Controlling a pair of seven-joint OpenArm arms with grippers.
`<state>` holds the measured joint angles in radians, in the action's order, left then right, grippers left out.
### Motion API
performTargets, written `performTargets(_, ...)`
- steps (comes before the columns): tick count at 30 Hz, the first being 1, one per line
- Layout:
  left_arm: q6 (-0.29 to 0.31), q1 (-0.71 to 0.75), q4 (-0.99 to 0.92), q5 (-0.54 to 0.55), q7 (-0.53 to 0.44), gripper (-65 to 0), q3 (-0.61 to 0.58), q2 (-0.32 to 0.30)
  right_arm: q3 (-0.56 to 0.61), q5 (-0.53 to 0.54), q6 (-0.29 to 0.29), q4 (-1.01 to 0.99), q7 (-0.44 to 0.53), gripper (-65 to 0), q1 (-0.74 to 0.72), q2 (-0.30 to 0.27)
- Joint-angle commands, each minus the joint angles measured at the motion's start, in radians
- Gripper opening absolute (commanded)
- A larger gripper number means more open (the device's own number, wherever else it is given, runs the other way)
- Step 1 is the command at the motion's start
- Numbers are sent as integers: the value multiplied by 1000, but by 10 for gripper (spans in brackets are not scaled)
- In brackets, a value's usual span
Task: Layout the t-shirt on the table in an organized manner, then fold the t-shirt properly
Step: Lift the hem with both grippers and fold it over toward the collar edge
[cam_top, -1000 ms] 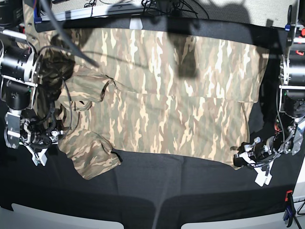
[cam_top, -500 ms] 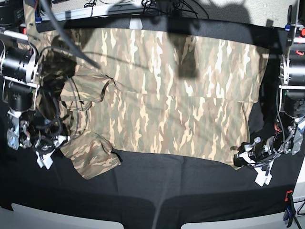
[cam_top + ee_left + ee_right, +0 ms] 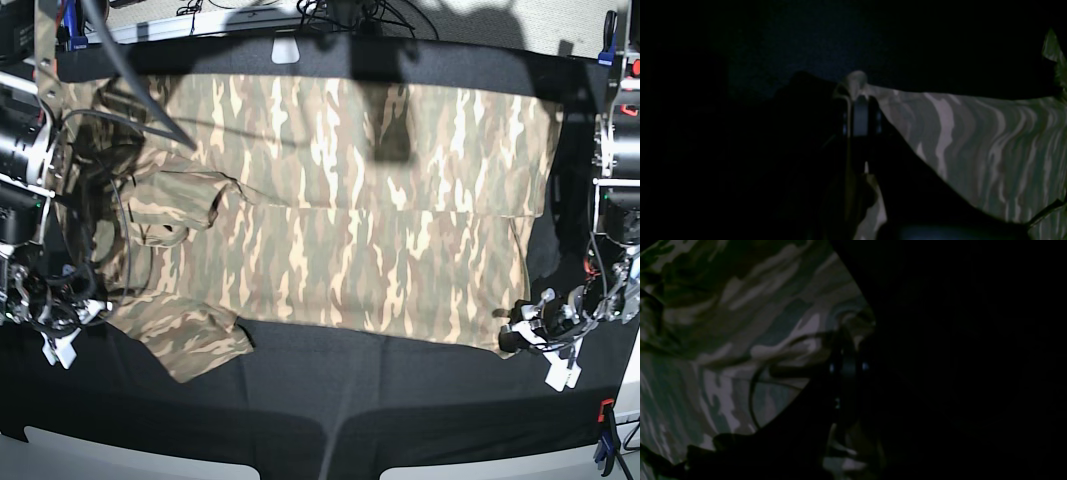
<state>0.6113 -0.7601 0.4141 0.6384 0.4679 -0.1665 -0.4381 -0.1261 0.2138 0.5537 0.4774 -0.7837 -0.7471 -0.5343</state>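
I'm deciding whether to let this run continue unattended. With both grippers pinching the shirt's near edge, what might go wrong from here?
1. The left gripper pinches only a small tip at the corner of the camouflage fabric t-shirt; it may slip out under a pull.
2. The near sleeve lies bunched beside the right gripper, so a fold may trap creases.
3. Loose cables drape over the cloth near that gripper and may snag it.

The t-shirt (image 3: 350,200) lies spread across the worktop (image 3: 330,410), filling its middle and far part, with one sleeve (image 3: 195,340) reaching toward 7 o'clock. The right gripper (image 3: 60,335) sits at the shirt's 9 o'clock edge, and the left gripper (image 3: 535,345) at its 4 o'clock corner.
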Motion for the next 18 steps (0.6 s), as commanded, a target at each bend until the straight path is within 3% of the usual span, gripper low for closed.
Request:
performTargets(1, 2, -41, 14, 17, -31, -650, 3, -17, -2, 0, -3, 14, 16, -650, -37, -27)
performTargets(9, 3, -55, 16, 17, -22, -650, 3, -20, -2, 23, 3, 16, 18, -650, -39, -31)
performTargets(10, 3, -54, 24, 17, -19, -650, 3, -23, -2, 31, 31, 16, 15, -650, -39, -31)
performTargets(12, 3, -51, 44, 17, -6, -650, 3, -34, -2, 34, 144, 22, 25, -650, -39, -31)
performTargets(18, 3, -49, 126, 17, 24, -650, 3, -67, -2, 112, 144, 92, 14, -650, -31, -34)
